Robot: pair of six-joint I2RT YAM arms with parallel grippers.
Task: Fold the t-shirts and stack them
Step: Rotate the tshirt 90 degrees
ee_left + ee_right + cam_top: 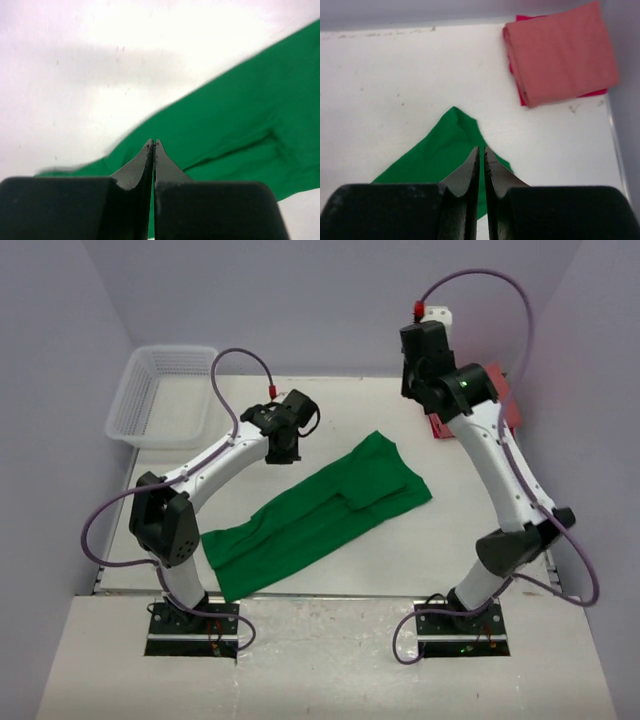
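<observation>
Okay, near edge first: both arm bases bolted at the bottom of the top view on the white table (400, 550); bright green short-sleeved cloth t-shirt (320, 515) lies flat mid-frame, folded lengthwise into a long band running diagonally from lower left to upper right; one flap doubled over near its upper right end.

Left gripper (153, 142) sits left of centre in the top view, just beyond the shirt's upper edge; in the left wrist view its black jaws are pressed together with only a hairline slit, nothing between them; green cloth fills the right and lower part of that view, bare table above.

Right gripper (480, 148) is toward the upper right of the top view; jaws likewise pressed together, empty; a corner of the green shirt shows just beyond its tips.

Salmon-red cloth t-shirt (562, 52) is folded into a neat rectangle at the upper right of the right wrist view, well apart from the green one; a brighter red edge peeks from under it; partly hidden by the right arm in the top view.

White plastic mesh basket (165, 390) sits at the far upper left corner.
</observation>
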